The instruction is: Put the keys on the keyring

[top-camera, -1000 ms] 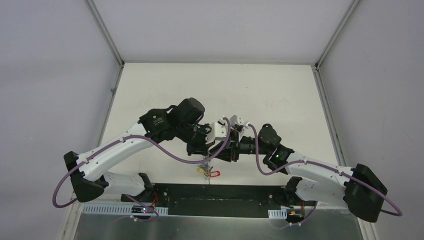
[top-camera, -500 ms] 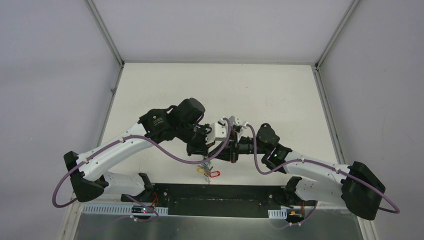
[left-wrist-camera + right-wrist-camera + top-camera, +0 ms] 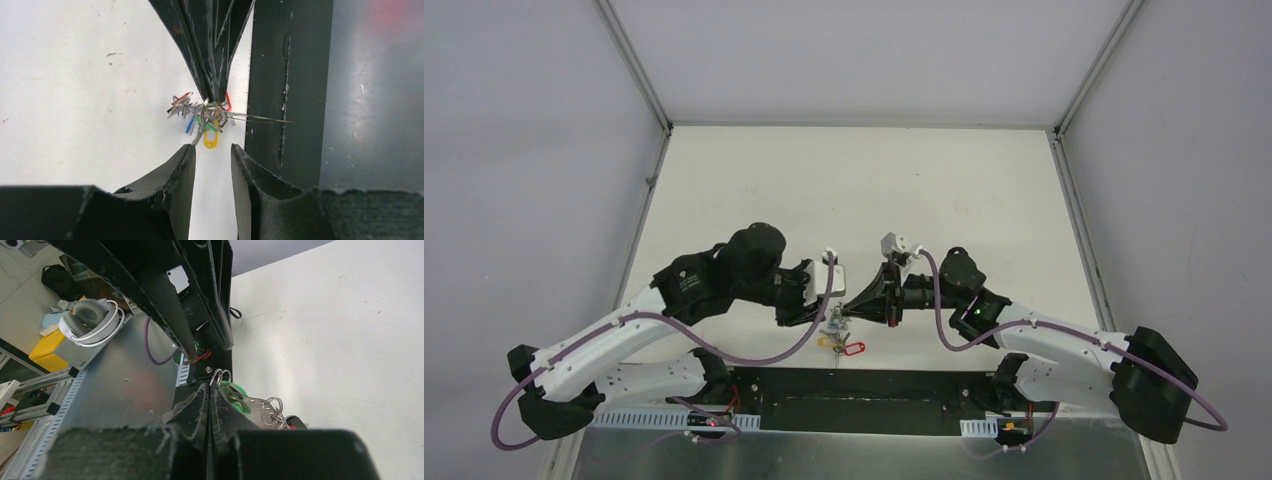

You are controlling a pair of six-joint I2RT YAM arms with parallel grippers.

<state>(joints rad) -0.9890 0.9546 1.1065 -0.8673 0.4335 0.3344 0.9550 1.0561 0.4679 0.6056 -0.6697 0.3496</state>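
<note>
A flat metal piece shows edge-on, running right from a bunch of small keys. Blue tag (image 3: 190, 125) and green tag (image 3: 204, 122) mark the keys in that bunch, beside yellow (image 3: 210, 140) and red (image 3: 185, 97) tags. My right gripper (image 3: 215, 97) comes in from the right and is shut on the keyring at the bunch. The right wrist view shows a ring loop (image 3: 220, 375) poking out at the shut tips of my right gripper (image 3: 210, 386), with the green tag (image 3: 233, 392) beside it. My left gripper (image 3: 212, 148) stands open just short of the bunch, holding nothing.
From above, the bunch (image 3: 837, 336) with a red tag (image 3: 854, 348) hangs low near the table's front edge, by the black base strip (image 3: 904, 385). Left gripper (image 3: 827, 316) and right gripper (image 3: 847, 312) face each other closely. White table (image 3: 864, 190) lies beyond.
My left arm has drawn back to the left and its gripper has opened, off the bunch. The right gripper has stayed in place, shut on the keyring.
</note>
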